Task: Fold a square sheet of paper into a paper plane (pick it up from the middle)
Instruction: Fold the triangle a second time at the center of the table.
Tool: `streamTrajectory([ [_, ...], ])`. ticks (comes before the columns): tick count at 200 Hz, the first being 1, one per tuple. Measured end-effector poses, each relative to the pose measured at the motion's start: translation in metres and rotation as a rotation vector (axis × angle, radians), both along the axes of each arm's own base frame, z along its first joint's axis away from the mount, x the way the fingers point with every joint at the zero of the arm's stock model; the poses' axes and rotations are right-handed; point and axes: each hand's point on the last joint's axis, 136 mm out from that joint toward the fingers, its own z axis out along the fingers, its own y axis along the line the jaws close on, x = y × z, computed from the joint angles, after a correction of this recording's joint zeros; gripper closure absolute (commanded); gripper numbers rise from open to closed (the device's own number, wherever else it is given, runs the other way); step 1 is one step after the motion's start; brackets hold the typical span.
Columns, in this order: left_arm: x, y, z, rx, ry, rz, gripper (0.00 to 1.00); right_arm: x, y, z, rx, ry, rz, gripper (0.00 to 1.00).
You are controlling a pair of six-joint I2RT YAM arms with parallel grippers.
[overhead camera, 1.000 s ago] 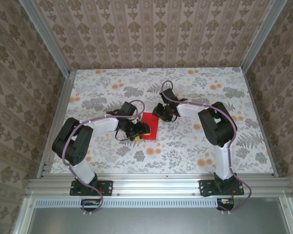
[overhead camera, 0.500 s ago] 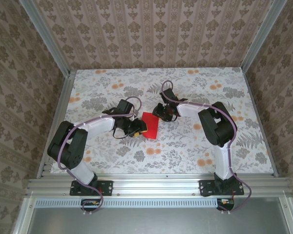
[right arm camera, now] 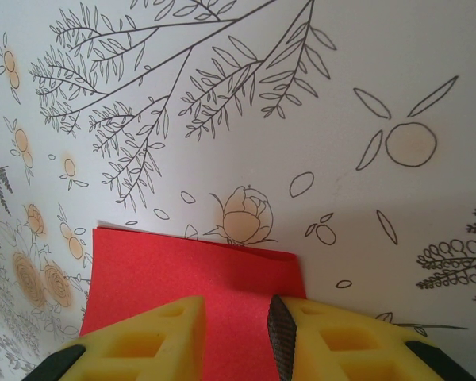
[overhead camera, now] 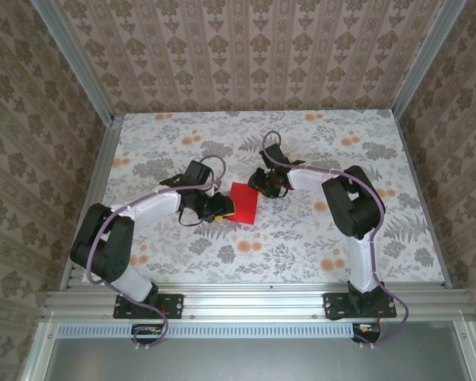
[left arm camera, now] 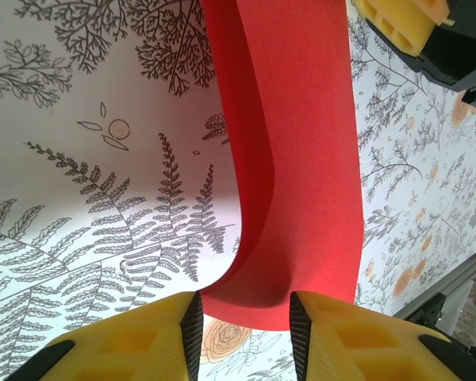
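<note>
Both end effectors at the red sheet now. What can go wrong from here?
1. The square sheet of paper bows up between the left end effector's open fingers; closing there may set a stray crease.
2. The right end effector sits only at the sheet's edge; a tug could slip it free.
3. Both work close together; they may bump.

The left arm has swung its elbow out left, nearer the surface's front edge. The left gripper has risen a little by the paper's near corner, its fingers drawn closer.
</note>
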Motion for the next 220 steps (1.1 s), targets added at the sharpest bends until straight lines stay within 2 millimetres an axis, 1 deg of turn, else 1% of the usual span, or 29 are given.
streamTrajectory([
  [33,-0.005,-0.002,0.000,-0.018,0.016,-0.014,0.61,0.000,0.000,0.000,0.000,0.000,0.000,0.68],
  [67,-0.007,-0.003,0.001,-0.031,0.022,-0.027,0.67,0.000,0.000,0.000,0.000,0.000,0.000,0.68],
  [94,-0.007,-0.004,0.001,-0.035,0.017,-0.032,0.66,0.000,0.000,0.000,0.000,0.000,0.000,0.68],
  [128,-0.002,-0.007,0.005,-0.062,-0.002,-0.033,0.60,0.000,0.000,0.000,0.002,0.000,0.001,0.68],
  [153,0.005,-0.017,0.012,-0.127,-0.039,-0.042,0.57,0.000,0.000,0.000,0.003,0.001,0.002,0.68],
  [182,0.014,-0.028,0.013,-0.192,-0.069,-0.047,0.54,0.000,0.000,0.000,0.004,0.000,0.002,0.68],
  [220,0.026,-0.040,0.012,-0.254,-0.119,-0.062,0.45,0.000,0.001,0.000,0.006,0.000,0.003,0.68],
])
